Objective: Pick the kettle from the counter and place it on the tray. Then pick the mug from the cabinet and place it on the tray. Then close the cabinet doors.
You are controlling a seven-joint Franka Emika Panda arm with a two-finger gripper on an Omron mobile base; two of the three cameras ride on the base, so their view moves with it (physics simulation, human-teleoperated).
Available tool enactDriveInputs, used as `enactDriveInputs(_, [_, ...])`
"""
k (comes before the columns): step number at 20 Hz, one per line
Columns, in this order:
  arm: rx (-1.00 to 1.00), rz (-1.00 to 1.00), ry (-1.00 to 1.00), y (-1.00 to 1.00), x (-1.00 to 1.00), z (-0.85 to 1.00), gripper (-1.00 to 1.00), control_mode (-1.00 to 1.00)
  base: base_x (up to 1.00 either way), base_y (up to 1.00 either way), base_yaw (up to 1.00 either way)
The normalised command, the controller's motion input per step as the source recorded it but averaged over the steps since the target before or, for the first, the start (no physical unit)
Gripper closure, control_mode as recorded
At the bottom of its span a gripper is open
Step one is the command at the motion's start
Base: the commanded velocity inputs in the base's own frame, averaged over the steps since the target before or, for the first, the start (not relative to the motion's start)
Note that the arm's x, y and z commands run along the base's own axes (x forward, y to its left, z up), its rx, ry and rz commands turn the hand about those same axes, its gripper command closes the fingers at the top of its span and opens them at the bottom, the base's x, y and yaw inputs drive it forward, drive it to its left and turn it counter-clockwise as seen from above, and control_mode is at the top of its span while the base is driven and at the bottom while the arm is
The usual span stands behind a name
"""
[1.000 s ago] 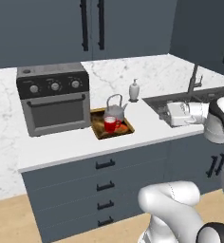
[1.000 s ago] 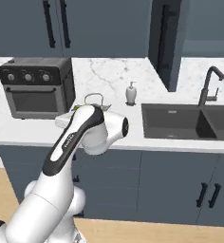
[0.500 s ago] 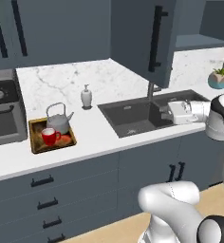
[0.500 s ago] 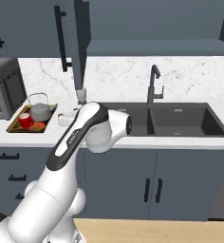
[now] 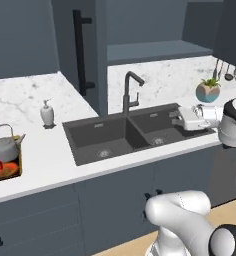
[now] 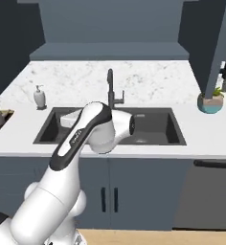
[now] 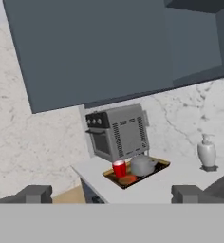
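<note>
Base now rightward, facing sink point(image 5: 121, 134); unlabelled.

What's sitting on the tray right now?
On the tray stand the grey kettle and the red mug, side by side. The tray surface beneath them is covered.

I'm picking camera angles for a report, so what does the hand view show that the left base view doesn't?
Hand view alone: the grey toaster oven behind the tray, and the gripper with its tips wide apart. Left base view alone: most of the black sink, the faucet, the potted plant. Both: kettle, red mug, soap bottle.
</note>
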Motion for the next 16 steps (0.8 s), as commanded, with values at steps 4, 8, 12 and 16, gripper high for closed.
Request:
enactDriveInputs(4, [0.0,0.0,0.0,0.0,0.0,0.0,-1.0,1.0,0.61,-0.28,0.05])
enactDriveInputs(8, [0.0,0.0,0.0,0.0,0.0,0.0,-1.0,1.0,0.52,-0.19,0.08])
enactDriveInputs(12, [0.0,0.0,0.0,0.0,0.0,0.0,-1.0,1.0,0.47,-0.29,0.16])
enactDriveInputs(16, [0.0,0.0,0.0,0.0,0.0,0.0,-1.0,1.0,0.34,-0.52,0.09])
